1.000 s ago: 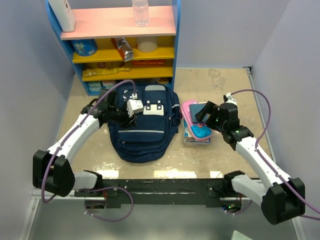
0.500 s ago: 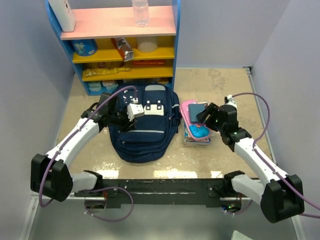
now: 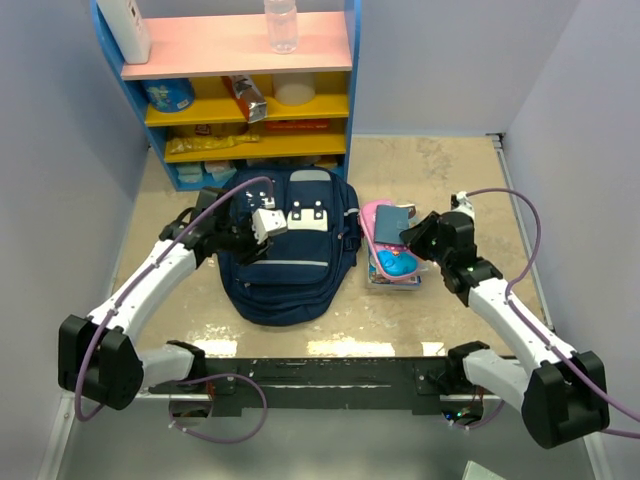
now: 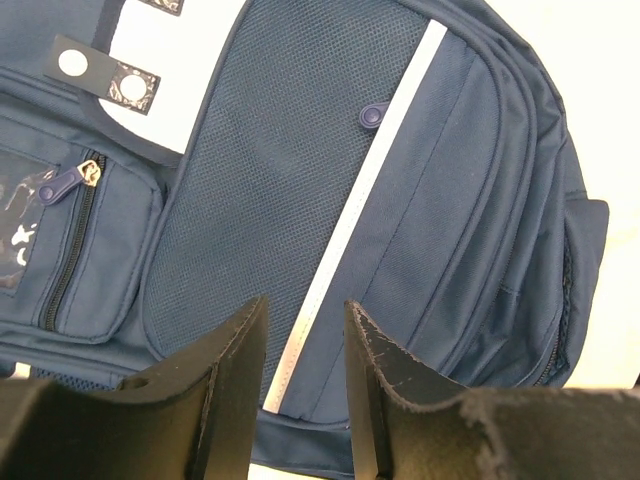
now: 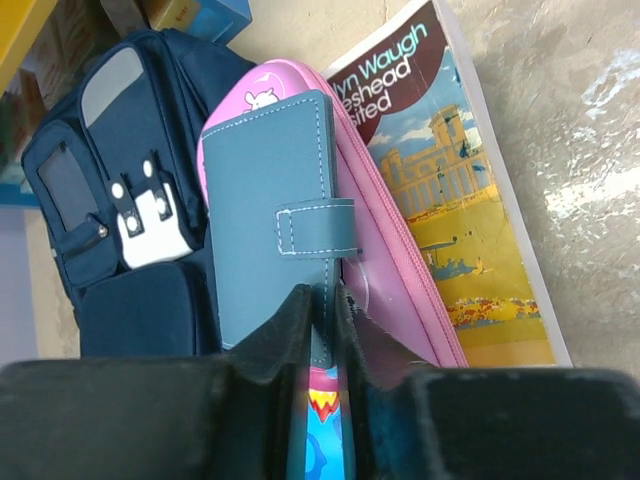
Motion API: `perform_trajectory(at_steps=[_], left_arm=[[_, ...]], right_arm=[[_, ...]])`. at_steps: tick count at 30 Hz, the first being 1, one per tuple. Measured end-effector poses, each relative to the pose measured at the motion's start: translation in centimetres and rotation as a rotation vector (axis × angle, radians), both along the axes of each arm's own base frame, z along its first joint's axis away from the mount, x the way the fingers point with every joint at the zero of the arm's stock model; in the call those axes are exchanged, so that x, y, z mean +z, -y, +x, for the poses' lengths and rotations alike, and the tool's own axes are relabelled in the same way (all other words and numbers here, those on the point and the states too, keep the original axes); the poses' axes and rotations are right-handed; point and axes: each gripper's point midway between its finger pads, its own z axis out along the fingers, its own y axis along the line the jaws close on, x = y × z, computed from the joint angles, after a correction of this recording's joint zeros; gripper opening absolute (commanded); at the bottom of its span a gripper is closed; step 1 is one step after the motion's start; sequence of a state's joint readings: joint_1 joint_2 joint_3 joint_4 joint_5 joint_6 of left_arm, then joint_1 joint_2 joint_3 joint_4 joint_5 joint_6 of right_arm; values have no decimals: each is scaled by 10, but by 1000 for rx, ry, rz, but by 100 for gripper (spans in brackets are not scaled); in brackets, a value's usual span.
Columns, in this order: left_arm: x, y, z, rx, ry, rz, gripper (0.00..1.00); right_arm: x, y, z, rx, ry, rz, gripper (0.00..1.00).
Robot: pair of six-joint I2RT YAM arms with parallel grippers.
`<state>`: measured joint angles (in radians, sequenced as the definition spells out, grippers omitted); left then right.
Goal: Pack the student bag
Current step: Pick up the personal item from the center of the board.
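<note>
Two arms reach over a sandy table (image 3: 450,170). The backpack (image 3: 290,280), navy with thin grey stripes and a white patch, lies flat on the table left of centre, its top toward the shelf unit (image 3: 240,100) at the far side.

The left gripper (image 3: 262,226) hangs over the upper front of the backpack. In the left wrist view its fingers (image 4: 235,370) stand part open with nothing between them, and a grey stripe and dark mesh show through the gap.

Just right of the backpack sits a small pile. A paperback book (image 5: 480,200) is at the bottom, a pink pencil case (image 5: 385,280) lies on it, and a blue wallet (image 5: 275,200) with a strap clasp lies on the case.

The right gripper (image 3: 408,240) is at the right side of this pile. The right wrist view shows its fingers (image 5: 285,340) pinched together on the edge of the wallet nearest that arm. Whether the wallet is lifted off the case I cannot tell.

A clear bottle (image 3: 281,25) stands on the pink top of the shelf unit.
</note>
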<state>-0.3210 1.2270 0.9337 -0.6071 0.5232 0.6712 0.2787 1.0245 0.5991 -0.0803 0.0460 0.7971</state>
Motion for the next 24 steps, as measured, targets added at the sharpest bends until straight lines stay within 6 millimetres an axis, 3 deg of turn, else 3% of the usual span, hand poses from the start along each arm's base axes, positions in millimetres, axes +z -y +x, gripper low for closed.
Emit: perform_trajectory(at_steps=[3, 6, 9, 15, 20, 24], left_arm=[[-1, -1, -1, 2, 3, 4, 41], [-3, -2, -3, 2, -3, 8, 47], [-5, -3, -4, -1, -7, 12, 70], [-23, 9, -28, -79, -23, 67, 87], [-47, 14, -50, -133, -61, 112, 89], [-62, 13, -54, -142, -49, 148, 88]], right_arm=[[6, 2, 0, -14, 21, 1, 0], [13, 4, -1, -22, 42, 4, 0], [20, 5, -5, -20, 58, 9, 0], [37, -1, -10, 21, 81, 28, 0], [47, -6, -25, 68, 92, 57, 0], [53, -8, -35, 88, 97, 70, 0]])
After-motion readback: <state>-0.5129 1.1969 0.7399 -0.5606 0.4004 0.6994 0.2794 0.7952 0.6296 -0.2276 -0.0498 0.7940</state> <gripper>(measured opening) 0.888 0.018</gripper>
